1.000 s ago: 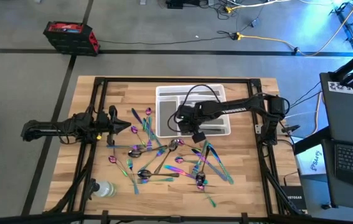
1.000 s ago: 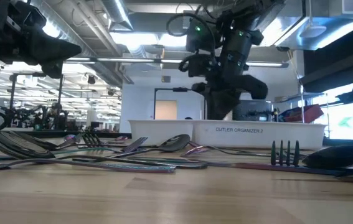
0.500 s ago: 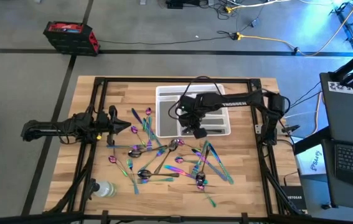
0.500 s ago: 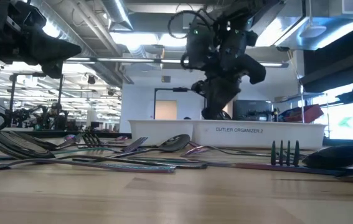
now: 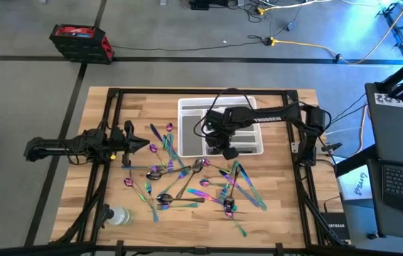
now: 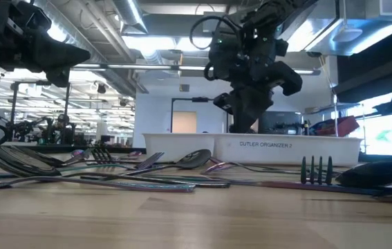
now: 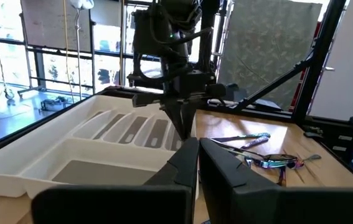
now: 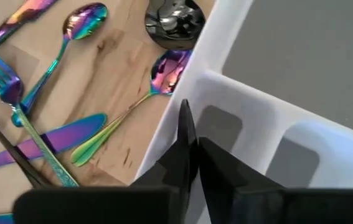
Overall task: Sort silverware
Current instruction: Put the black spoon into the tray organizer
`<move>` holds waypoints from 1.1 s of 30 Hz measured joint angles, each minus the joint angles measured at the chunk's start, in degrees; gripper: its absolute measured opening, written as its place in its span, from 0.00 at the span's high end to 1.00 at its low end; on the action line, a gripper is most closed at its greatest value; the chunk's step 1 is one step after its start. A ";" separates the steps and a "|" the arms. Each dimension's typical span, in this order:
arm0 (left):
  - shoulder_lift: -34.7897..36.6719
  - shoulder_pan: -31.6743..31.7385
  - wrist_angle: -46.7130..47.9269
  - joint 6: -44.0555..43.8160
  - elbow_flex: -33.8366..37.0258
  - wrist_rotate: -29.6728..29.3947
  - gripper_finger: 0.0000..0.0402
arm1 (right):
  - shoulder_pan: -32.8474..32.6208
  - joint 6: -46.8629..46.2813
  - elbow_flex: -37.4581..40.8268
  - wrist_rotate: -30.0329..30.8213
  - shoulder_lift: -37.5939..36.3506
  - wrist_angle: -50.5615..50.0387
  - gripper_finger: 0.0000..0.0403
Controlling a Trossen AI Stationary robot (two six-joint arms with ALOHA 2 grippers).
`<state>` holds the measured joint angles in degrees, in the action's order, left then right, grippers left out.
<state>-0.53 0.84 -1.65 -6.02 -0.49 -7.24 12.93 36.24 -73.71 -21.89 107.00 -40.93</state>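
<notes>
Wooden table (image 5: 279, 213): right end effector (image 5: 219, 148), nearly closed and empty, over tray (image 5: 187, 107); silverware (image 5: 187, 181) scattered beside.

Silverware (image 5: 187, 181): iridescent blue, purple, pink, teal, green. Tray (image 5: 187, 107) under right gripper (image 5: 217, 147): plain white, grey-shadowed slots. Table (image 5: 279, 220): pale wood-grain strips. Both arms: black. Case (image 5: 80, 41) off table: red, black.

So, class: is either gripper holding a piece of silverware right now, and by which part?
Neither holds anything. The right gripper hangs over the white tray, nothing between its fingers; the left gripper waits empty at the table's left side.
</notes>
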 joint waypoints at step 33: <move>0.00 0.02 0.02 -0.02 0.00 0.00 1.00 | -17.16 -81.38 -5.33 19.45 2.03 29.73 0.87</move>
<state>-0.54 0.86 -1.63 -6.04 -0.49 -7.24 -4.23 -45.14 -79.05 -2.44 109.03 -11.19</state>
